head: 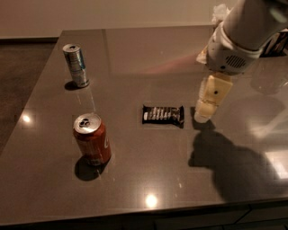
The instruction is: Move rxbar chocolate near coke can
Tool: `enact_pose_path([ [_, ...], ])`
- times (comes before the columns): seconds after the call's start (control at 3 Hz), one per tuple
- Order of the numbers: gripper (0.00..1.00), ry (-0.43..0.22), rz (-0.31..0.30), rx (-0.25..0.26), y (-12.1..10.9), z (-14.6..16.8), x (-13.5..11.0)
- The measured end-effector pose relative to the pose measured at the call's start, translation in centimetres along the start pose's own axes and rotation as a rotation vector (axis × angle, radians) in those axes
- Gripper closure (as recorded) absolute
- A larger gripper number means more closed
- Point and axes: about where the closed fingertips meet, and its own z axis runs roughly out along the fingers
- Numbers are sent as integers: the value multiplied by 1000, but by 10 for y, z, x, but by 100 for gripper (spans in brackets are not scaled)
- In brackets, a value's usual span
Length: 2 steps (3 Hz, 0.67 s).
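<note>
The rxbar chocolate [163,114] is a flat black wrapper with white lettering, lying flat near the middle of the dark table [148,54]. The coke can [92,139] is red-orange with a silver top and stands upright to the bar's left, nearer the front. My gripper [203,114] hangs from the white arm at the upper right. Its cream fingers point down, with the tip just right of the bar's right end, well above the table.
A slimmer silver-and-blue can [76,65] stands upright at the back left. The arm hides most of a container with white crumpled material [220,11] at the back right. The table's front edge runs along the bottom.
</note>
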Motion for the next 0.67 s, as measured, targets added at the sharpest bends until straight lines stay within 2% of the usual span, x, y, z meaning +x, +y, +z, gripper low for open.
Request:
enact_pose_path([
  [0.33,0,-23,-49,-29,-1,35,-21],
  [0.67,0,-29,-74,-55,1,61,-27],
])
